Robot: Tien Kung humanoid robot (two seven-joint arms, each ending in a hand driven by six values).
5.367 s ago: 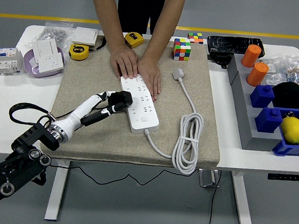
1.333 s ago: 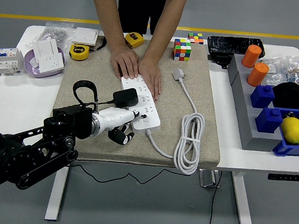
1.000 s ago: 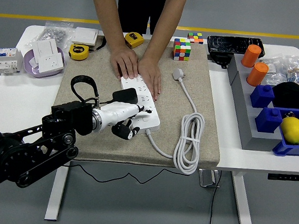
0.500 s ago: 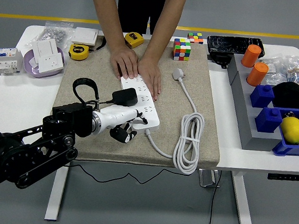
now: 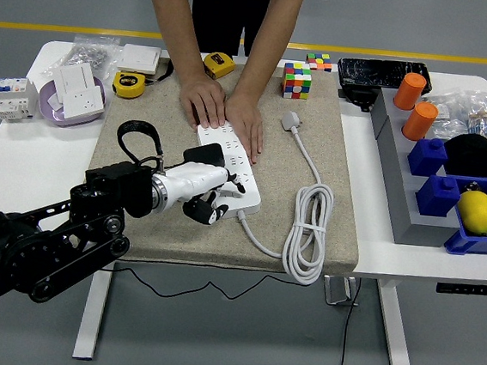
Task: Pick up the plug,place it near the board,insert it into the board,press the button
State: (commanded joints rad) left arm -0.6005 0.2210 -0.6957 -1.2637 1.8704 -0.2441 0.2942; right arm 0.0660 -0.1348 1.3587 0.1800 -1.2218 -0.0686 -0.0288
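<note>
A white power strip (image 5: pixel 246 176) lies on the beige mat (image 5: pixel 147 113). A black plug (image 5: pixel 205 154) stands in a socket at its left side, its black cord (image 5: pixel 136 132) looping off to the left. My left hand (image 5: pixel 214 190) rests against the strip's near left edge and holds nothing. One white finger (image 5: pixel 229 181) stretches over the strip's near end and the others are curled below it. The button is hidden under that hand. A person's hands (image 5: pixel 204 101) (image 5: pixel 247 131) press the strip's far end flat.
The strip's white cable (image 5: pixel 306 233) lies coiled at the mat's right, ending in a white plug (image 5: pixel 291 118). Tape measures (image 5: pixel 129 83), a colour cube (image 5: pixel 296 80), sockets (image 5: pixel 78 91) and blue bins (image 5: pixel 458 199) with a lemon (image 5: pixel 475 211) ring the mat.
Five seconds ago my left hand held the black plug left of the strip; now the plug stands in the strip. In the last second the hand shifted slightly over the strip's near end.
</note>
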